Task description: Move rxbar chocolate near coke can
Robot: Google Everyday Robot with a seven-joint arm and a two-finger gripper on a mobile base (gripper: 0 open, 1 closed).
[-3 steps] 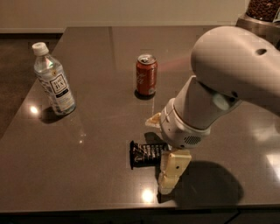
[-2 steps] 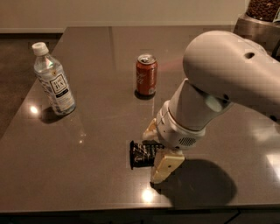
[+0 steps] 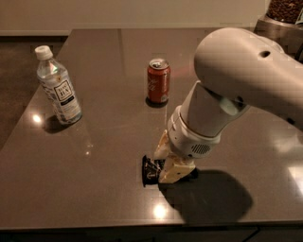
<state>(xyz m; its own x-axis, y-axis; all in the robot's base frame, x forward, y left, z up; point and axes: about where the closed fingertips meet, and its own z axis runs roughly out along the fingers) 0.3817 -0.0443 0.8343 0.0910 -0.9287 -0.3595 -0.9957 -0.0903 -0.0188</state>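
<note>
The rxbar chocolate [image 3: 150,169] lies flat on the dark table near its front edge; only its left end with pale lettering shows. My gripper [image 3: 166,159] is down over the bar, closing, with one cream finger [image 3: 161,143] behind it and the other in front of it. The rest of the bar is hidden under the gripper and wrist. The coke can [image 3: 158,80] stands upright further back, about a can's height and a half from the bar, slightly left of my arm.
A clear water bottle [image 3: 58,87] with a white cap stands at the left of the table [image 3: 104,142]. A jar of dark beans [image 3: 285,10] stands at the back right corner. The table's front edge runs just below the bar.
My gripper has moved left and lowered onto the bar, covering more of it. The bar, can and bottle have not moved.
</note>
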